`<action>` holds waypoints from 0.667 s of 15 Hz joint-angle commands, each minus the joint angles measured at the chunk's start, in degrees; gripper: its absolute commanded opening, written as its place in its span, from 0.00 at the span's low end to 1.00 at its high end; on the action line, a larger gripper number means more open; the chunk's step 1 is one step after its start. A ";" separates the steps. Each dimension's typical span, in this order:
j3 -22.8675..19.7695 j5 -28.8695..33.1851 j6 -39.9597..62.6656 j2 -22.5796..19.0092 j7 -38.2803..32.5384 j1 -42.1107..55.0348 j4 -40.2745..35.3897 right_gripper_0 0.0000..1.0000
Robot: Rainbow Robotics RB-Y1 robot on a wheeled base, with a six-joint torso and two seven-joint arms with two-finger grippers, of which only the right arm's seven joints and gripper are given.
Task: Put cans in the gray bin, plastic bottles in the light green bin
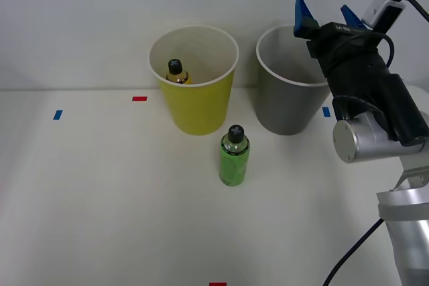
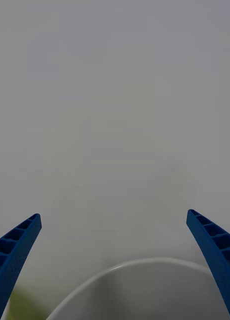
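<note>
Right tool (image 1: 325, 13) is up over the gray bin (image 1: 287, 106), at its right rear rim, fingers spread wide with nothing between them; both blue ribbed fingers (image 2: 16, 250) point away from the camera toward the pale wall. In the wrist view the fingers stand far apart at the two lower corners, with the white rim of the gray bin (image 2: 145, 264) arcing between them and a sliver of yellow-green at one corner (likely the other bin's wall, too little to be sure). Gray bin and green bin (image 1: 198, 108) stand side by side at the back of the table (image 1: 100, 199), close but not touching, green to the left. Amber bottle (image 1: 176, 73) is inside the green bin, black cap up, leaning near the left inner wall. Green bottle (image 1: 233, 156) stands upright on the table, black cap on, in front of the gap between the two bins and apart from both. Small tape marks on the table: red (image 1: 139, 98) and blue (image 1: 57, 114) to the left of the green bin, blue (image 1: 326, 112) just right of the gray bin
</note>
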 commanded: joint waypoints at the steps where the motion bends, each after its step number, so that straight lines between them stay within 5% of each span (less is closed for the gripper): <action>1: 0.44 -0.47 -0.03 -1.65 -0.97 5.08 -5.58 1.00; 10: 4.05 -0.73 -5.04 -7.89 -3.16 35.58 -27.82 1.00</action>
